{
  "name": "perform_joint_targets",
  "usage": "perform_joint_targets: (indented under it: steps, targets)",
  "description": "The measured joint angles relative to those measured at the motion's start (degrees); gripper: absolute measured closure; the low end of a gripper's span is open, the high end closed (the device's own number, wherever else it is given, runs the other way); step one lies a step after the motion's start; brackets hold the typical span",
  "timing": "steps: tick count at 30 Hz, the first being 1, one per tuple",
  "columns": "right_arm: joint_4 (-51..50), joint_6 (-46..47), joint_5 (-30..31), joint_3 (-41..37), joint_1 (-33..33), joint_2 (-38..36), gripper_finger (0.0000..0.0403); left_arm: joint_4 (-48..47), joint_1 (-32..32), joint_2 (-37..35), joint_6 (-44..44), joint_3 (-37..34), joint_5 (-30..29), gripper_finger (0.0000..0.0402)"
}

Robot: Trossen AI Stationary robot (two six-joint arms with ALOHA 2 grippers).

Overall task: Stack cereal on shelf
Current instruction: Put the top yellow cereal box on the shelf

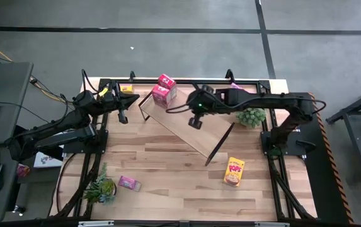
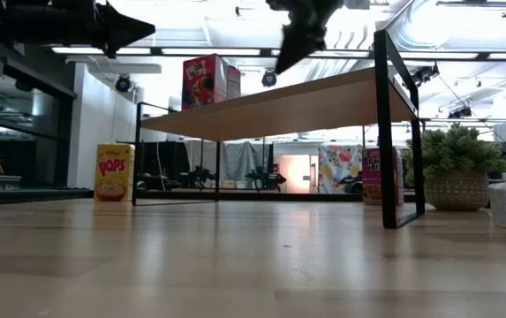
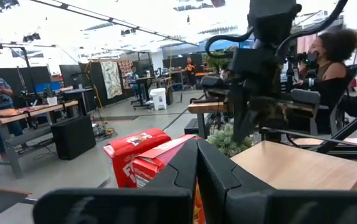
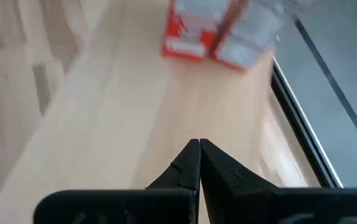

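The shelf [image 1: 189,126] stands slantwise on the table on its black end frames. Two cereal boxes, red [image 1: 166,81] and pink [image 1: 160,94], stand on the board's far left end; they also show in the right wrist view [image 4: 190,31]. A yellow box [image 1: 234,171] lies flat on the table near the right. A small pink box [image 1: 128,183] lies at the near left. My right gripper [image 1: 195,122] is shut and empty, hovering over the middle of the board [image 4: 134,112]. My left gripper [image 1: 122,117] is shut and empty, in the air left of the shelf.
One potted plant [image 1: 251,116] stands right of the shelf and another [image 1: 101,188] at the near left. A yellow box [image 2: 113,172] stands upright at the far left, and a pink box [image 2: 372,172] behind the shelf. People sit in the room beyond.
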Motion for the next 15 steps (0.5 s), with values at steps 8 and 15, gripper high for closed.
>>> perform_joint_targets:
  steps: [8,15]
  targets:
    - [-5.6,6.1,6.2,-6.0,1.6,-9.3,0.0403,-0.2,0.0,0.0,0.0,0.0,0.0,0.0401]
    - [5.6,11.7,6.1,-23.1,3.2,-25.1,0.0403,-0.1,0.0,0.0,0.2,0.0,-0.2,0.0401]
